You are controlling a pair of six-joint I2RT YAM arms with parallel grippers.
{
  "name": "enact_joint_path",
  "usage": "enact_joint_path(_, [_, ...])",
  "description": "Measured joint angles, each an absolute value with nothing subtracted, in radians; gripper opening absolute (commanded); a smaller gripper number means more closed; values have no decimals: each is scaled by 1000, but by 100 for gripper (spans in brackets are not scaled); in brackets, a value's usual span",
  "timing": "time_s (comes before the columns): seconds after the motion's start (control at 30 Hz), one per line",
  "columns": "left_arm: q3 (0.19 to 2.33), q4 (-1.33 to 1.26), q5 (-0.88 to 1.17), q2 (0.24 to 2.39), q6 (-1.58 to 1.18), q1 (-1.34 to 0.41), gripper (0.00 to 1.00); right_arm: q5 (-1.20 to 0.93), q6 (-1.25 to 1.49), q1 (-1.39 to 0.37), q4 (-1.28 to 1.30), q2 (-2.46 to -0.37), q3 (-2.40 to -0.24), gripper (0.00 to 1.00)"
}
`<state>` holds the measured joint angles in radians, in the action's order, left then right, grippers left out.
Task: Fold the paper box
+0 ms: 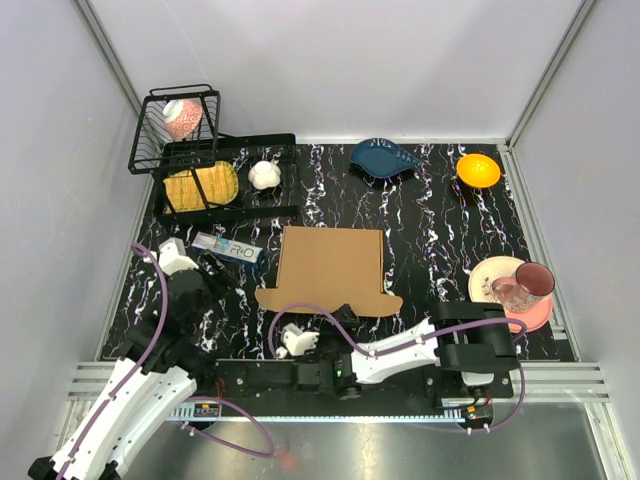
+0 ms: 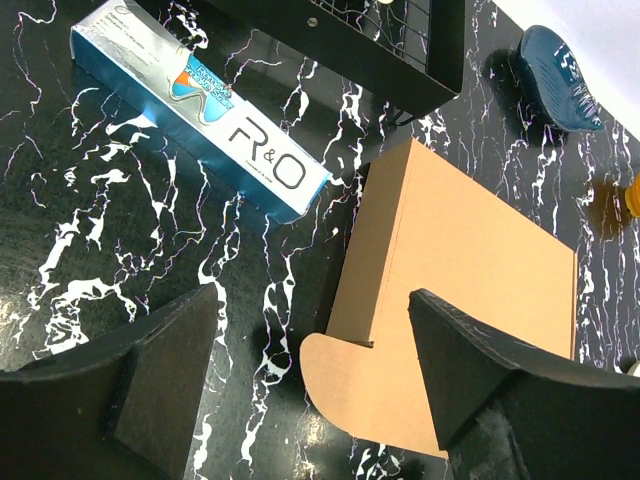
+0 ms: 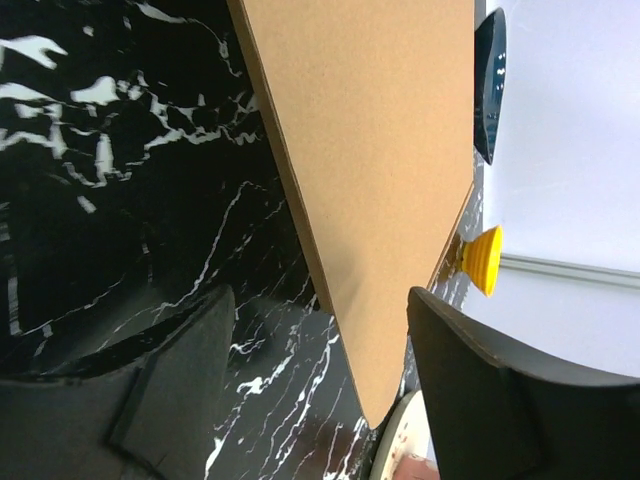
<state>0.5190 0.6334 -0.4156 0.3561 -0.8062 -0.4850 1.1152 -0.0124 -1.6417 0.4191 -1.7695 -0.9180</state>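
The paper box (image 1: 332,265) is noted as partly folded, with raised side walls, in the middle of the black marbled table (image 1: 430,230), with rounded flaps at its near corners. The front flap is not folded in yet.

The left gripper (image 2: 312,300) is held to the left of the near left flap with its fingers spread and nothing between them. The right gripper (image 3: 318,305) is at the box's near edge, fingers likewise apart and empty, and the box's corner is seen beyond them.

Risks judged from this layout:
- The box stands on the table with its flap out, so a finger may fail to get under the flap and the box would be pushed instead of folded.
- Nothing pins the box. A lift from one side only would likely pivot it.
- The blue toothpaste box (image 1: 228,247) lies just beside the far left corner, with the wire rack (image 2: 390,65) beyond. A paper box shoved that way would jam or displace them.
- The pink plate (image 1: 490,268) and glass cup (image 1: 525,285) sit near the right arm. A wide swing could knock them.
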Motion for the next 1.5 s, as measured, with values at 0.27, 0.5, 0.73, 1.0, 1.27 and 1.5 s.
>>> enact_joint_path(0.27, [519, 634, -416, 364, -811, -485, 80, 1124, -105, -1556, 335, -1785, -902, 39])
enact_joint_path(0.5, [519, 635, -416, 364, -810, -485, 80, 1124, -191, -1536, 258, -1779, -877, 24])
enact_joint_path(0.73, [572, 641, -416, 364, -810, -485, 80, 1134, -258, -1534, 233, -1776, -873, 1])
enact_joint_path(1.0, [698, 661, -431, 364, -778, -485, 81, 1115, -282, -1532, 297, -1665, -875, 0])
enact_joint_path(1.27, [864, 663, -484, 380, -722, -485, 83, 898, -227, -1533, 567, -1430, -1058, 0])
enact_joint_path(1.5, [879, 664, -493, 409, -711, -485, 83, 684, -170, -1533, 762, -1351, -1240, 0])
